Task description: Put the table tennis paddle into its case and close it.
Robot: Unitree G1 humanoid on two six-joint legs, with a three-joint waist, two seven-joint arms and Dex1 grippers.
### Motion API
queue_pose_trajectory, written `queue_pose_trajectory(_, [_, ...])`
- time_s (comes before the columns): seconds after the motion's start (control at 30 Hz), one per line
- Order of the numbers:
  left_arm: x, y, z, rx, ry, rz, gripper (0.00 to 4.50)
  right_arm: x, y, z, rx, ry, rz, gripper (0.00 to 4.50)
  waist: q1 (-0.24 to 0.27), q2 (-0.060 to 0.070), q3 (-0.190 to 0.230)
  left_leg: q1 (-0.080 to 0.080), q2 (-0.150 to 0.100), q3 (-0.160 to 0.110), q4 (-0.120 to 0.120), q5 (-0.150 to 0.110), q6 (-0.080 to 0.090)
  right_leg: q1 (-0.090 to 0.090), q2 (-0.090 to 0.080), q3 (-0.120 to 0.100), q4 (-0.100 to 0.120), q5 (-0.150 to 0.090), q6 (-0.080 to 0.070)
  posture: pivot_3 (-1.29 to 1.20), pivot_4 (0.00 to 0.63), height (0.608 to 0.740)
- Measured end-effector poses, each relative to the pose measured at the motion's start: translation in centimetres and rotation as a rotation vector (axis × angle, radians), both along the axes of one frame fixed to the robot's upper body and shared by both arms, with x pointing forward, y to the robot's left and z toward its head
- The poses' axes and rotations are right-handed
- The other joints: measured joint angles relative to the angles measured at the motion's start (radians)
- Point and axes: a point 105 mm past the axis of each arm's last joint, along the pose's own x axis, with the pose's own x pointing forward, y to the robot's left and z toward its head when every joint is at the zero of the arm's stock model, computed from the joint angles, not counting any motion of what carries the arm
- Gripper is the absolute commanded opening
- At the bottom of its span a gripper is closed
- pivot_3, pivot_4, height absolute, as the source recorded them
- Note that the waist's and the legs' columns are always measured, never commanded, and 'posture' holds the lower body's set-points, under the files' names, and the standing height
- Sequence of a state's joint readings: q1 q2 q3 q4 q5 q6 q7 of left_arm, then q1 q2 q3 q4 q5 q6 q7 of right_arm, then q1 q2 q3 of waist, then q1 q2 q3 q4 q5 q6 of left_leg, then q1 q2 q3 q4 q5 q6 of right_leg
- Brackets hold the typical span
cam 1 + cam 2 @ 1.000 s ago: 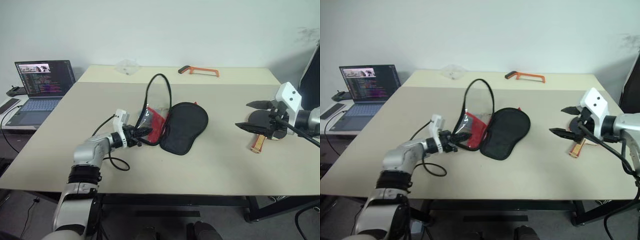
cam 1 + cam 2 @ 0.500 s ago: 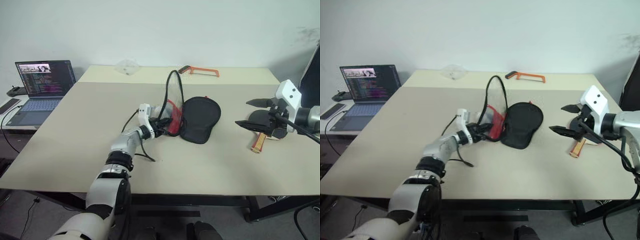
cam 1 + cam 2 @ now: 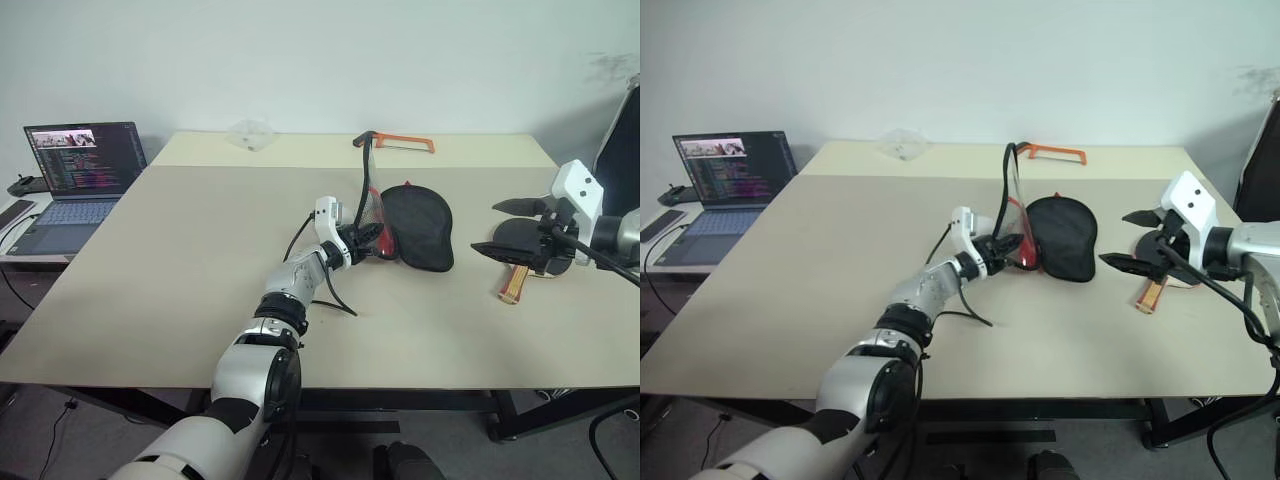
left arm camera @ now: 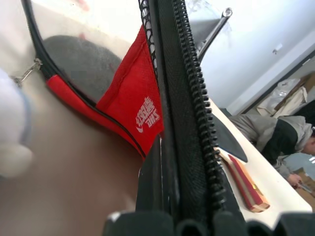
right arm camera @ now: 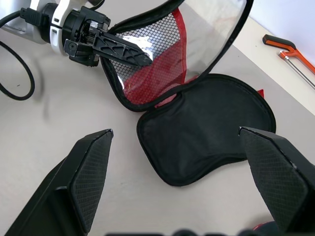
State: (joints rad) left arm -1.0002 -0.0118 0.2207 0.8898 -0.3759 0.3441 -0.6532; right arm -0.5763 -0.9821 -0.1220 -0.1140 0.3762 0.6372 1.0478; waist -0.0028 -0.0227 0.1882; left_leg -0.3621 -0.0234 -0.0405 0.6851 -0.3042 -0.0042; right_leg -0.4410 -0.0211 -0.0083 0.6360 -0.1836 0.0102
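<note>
The case point(image 3: 415, 226) lies unzipped near the middle of the beige table point(image 3: 180, 260), its black lower half flat on the surface w/ the inner side up, while the upper flap (clear plastic panel, black mesh, red band w/ white logo) stands up on edge at the left side of that half. The left gripper point(image 3: 372, 236) reaches in level from the left and is clamped tight on the flap's zippered rim; the left wrist view shows the zip teeth running up right betw. its fingers point(image 4: 152, 182), red band and logo just beside them. The right gripper point(image 3: 505, 229) hovers above the table's right side, well apart from the case, fingers spread wide and holding nothing; in the right wrist view both fingertips point(image 5: 91, 162) frame the open case from that side. The table tennis paddle point(image 3: 522, 258) lies flat on the table beneath and just behind the right gripper, black face partly hidden by it, tan handle w/ red marks pointing toward the near edge; not in the case. At the far edge of the table sit an orange-handled hacksaw point(image 3: 398, 142) and a small clear plastic item point(image 3: 250, 132). An open laptop point(image 3: 70, 180) sits on a lower surface to the left. The left wrist view also shows a person point(image 4: 275, 137) in the background, leaning over.
</note>
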Motion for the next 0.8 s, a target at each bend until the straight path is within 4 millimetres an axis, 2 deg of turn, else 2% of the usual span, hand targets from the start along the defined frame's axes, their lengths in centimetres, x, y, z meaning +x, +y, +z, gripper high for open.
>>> queue_pose_trajectory(0.2, [-1.9,1.6,-2.2,0.03,0.057,-0.007,0.02,0.0,0.2,-0.3,-0.004,0.013,0.009,4.5,0.001,0.0,0.0,0.0,0.0,-0.001,0.0,0.0,0.0,0.0,0.0,0.0,0.001,0.0,0.0,0.0,0.15,0.74])
queue_pose_trajectory(0.33, [-2.4,2.6,-2.3,0.071,0.057,0.027,1.22,0.1,0.6,-0.8,-0.005,0.026,0.024,4.5,0.002,0.0,0.0,0.0,0.0,-0.001,0.001,0.0,0.0,0.0,0.0,0.0,0.001,0.0,0.0,0.0,0.15,0.74])
queue_pose_trajectory(0.6, [-2.3,3.8,-1.9,0.136,0.03,0.092,4.13,0.9,0.8,-1.3,0.001,0.043,-0.005,4.5,0.001,0.0,0.0,0.0,0.0,-0.001,0.002,0.0,0.0,0.0,0.0,0.0,0.002,0.0,0.0,0.0,0.15,0.74])
queue_pose_trajectory(0.8, [-3.0,8.5,-1.1,0.279,-0.076,0.126,4.13,3.6,-1.7,-3.6,0.046,0.11,-0.325,4.5,-0.002,0.0,0.0,0.002,0.0,0.0,0.001,0.001,-0.002,-0.001,-0.001,0.004,0.006,0.002,-0.005,0.0,0.15,0.74])
